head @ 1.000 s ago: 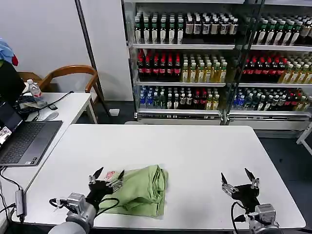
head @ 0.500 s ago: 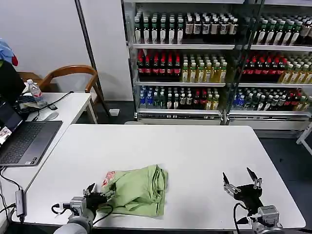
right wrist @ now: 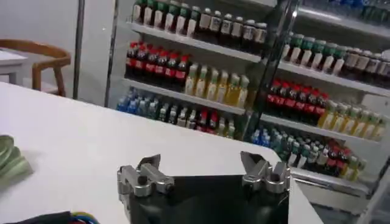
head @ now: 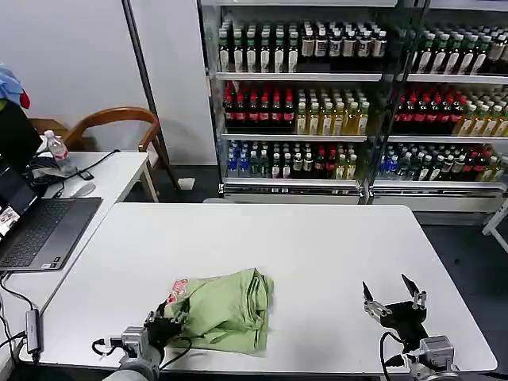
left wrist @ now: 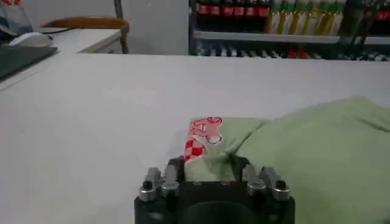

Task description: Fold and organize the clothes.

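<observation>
Lowered since a second ago, the left gripper (head: pixel 168 319) is set at the clothes' (head: pixel 226 309) near-left edge, jaws narrowed onto fabric. Near right, the right gripper (head: pixel 392 295) is held over the surface (head: pixel 317 246), jaws wide.

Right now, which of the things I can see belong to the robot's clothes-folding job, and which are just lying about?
Part of the job:
- green clothes, heaped on the white table
- left gripper, at the heap's near edge
- right gripper, open, apart from the heap

Just lying about:
- laptop
- water bottle
- wooden chair
- drinks shelves

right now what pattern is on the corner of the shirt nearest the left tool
Red-and-white checks on the light green shirt, clearest in the left wrist view.
</observation>
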Controlling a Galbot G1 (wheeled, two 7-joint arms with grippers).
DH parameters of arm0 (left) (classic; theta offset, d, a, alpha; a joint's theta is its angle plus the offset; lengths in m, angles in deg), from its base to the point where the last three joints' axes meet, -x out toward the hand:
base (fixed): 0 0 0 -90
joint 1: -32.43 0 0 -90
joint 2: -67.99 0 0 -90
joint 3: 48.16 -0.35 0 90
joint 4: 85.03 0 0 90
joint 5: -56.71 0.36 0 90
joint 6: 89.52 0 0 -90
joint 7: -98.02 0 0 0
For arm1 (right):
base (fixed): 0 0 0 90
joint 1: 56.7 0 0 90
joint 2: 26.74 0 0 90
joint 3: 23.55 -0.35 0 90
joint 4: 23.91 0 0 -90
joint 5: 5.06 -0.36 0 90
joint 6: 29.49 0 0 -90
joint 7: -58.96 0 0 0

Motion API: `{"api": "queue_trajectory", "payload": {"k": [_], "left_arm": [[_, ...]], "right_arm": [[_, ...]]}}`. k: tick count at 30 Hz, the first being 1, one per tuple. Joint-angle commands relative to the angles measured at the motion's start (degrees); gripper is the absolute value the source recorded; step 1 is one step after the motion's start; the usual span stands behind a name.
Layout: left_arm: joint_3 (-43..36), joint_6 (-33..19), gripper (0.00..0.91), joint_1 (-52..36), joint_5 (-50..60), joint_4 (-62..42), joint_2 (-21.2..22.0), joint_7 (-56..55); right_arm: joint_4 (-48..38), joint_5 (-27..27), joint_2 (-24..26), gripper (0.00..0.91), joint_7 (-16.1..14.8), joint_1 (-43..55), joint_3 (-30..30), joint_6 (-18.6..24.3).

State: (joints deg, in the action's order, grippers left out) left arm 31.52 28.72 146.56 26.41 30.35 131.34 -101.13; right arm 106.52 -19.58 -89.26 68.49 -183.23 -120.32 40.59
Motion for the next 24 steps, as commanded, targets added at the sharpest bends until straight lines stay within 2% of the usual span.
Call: {"api": "queue_trajectory", "payload": {"k": [1, 6, 11, 16, 18, 24], "left_arm": [[-0.6, 0.1, 0.05, 0.4, 0.5, -0.8, 0.3, 0.4], [-0.7, -4.2, 0.05, 0.1, 0.5, -1.1, 0.2, 3.9], [3.3, -1.9, 0.05, -0.4, -1.3, 3.5, -2.1, 4.5], [13.3, 2.8, 0.05, 0.7, -9.0, 8.2, -8.0, 4.0], [20.2, 4.3, 0.05, 1.7, -12.4, 9.3, -11.0, 4.0], [34.7, 4.9, 0.05, 5.3, -22.7, 9.2, -15.6, 3.8]], "right_arm": [[0.1, 0.1, -0.1, 0.907, 0.0, -0.1, 0.0, 0.1], [-0.4, 0.3, -0.4, 0.907, 0.0, 0.2, 0.3, 0.0], [-0.5, 0.3, -0.3, 0.907, 0.0, 0.6, 0.9, 0.1], [-1.4, 0.3, 1.0, 0.907, 0.0, 2.6, 2.4, 0.2], [-1.9, 0.1, 1.4, 0.907, 0.0, 3.9, 3.4, 0.2], [-3.8, 0.2, 2.3, 0.907, 0.0, 8.0, 7.6, 0.2]]}}
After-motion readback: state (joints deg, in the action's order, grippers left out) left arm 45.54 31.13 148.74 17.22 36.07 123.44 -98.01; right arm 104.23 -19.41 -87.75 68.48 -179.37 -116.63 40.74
